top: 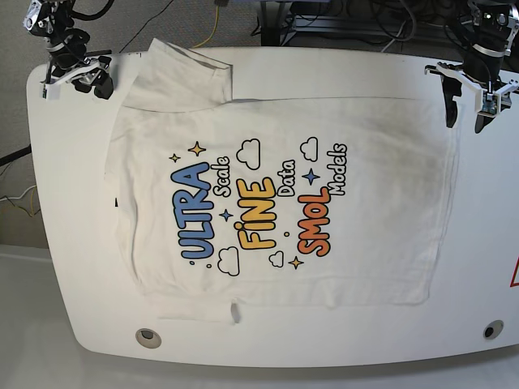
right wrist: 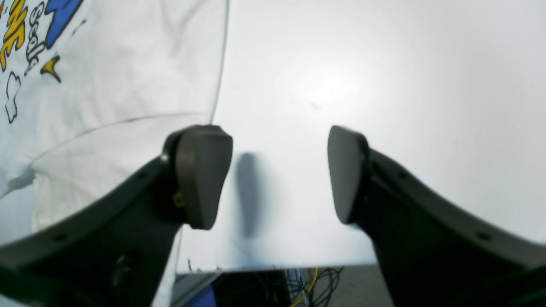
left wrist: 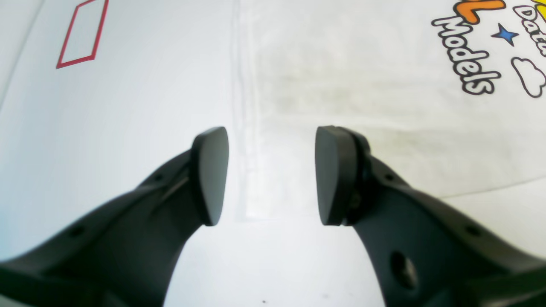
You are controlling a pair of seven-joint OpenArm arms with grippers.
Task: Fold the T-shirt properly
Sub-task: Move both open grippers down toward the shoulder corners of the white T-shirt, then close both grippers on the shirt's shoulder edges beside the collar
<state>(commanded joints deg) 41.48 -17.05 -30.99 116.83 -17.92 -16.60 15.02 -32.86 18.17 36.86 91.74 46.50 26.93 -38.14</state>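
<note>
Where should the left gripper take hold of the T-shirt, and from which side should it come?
Probably at the hem corner of the T-shirt that lies between the left gripper's open jaws. The wrist view shows the hem's stitched edge ending in a corner flat on the white table. Coming straight down from above, one jaw on the cloth and one on the table beside it, seems best to pinch the edge.

T-shirt (top: 276,194) covering mid-table (top: 65,267), bare margins around (nothing upright)

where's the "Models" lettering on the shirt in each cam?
Left wrist: "Models" lettering, upper right, by the blue star.
Right wrist: not in view; only the print's "Scale" end shows, upper left.
Base, centre-right of the T-shirt.
Shared landmark: the print.
</note>
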